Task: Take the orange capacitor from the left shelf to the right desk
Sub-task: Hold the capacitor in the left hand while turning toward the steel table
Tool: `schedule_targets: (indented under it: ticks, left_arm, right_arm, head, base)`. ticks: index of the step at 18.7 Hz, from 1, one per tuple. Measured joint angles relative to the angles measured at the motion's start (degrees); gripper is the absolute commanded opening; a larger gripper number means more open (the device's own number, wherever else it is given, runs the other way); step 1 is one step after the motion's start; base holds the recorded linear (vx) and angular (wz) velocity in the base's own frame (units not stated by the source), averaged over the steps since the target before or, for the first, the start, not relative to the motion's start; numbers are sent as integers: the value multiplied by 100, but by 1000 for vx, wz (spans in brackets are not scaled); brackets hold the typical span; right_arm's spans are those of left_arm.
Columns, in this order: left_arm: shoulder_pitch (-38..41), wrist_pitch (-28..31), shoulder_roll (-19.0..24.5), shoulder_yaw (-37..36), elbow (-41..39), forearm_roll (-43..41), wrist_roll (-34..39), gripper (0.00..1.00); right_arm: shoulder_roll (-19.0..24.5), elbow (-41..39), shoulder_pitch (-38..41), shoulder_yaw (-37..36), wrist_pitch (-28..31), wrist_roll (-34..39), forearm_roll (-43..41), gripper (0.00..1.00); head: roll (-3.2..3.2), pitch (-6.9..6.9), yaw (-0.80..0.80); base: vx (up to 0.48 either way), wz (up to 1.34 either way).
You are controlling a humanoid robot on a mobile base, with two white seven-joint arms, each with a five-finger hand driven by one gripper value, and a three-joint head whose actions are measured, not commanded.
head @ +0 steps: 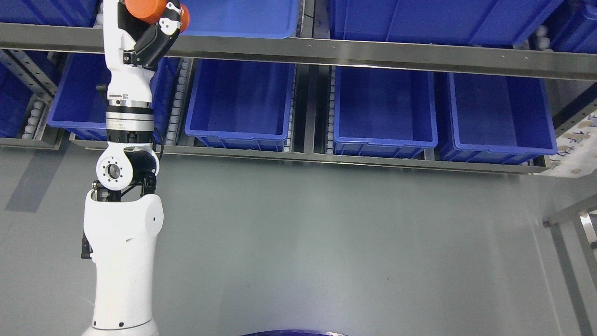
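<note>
My left arm rises from the bottom left up to the shelf. My left hand (156, 18) is at the top edge, in front of the upper shelf rail (326, 51), with its fingers (169, 23) curled around an orange capacitor (147, 9), a round orange cylinder partly cut off by the picture's top edge. The hand holds it just left of a blue bin (242, 18) on the upper level. The right arm is out of view.
The lower shelf level holds several blue bins (242, 102) side by side, showing nothing inside. Grey floor (326, 242) spreads below the shelf. A metal frame (573, 219) and a white labelled part (578, 149) stand at the right edge.
</note>
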Motion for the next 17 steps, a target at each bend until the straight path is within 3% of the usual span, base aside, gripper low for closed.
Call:
schedule_targets:
  ticks: [17]
  left_arm:
    - [295,-10,0,81,-32,0,-9,3]
  right_arm:
    - [0,0,-8,1,0,0,0,100]
  head:
    - [0,0,0]
  base:
    - [0,-598]
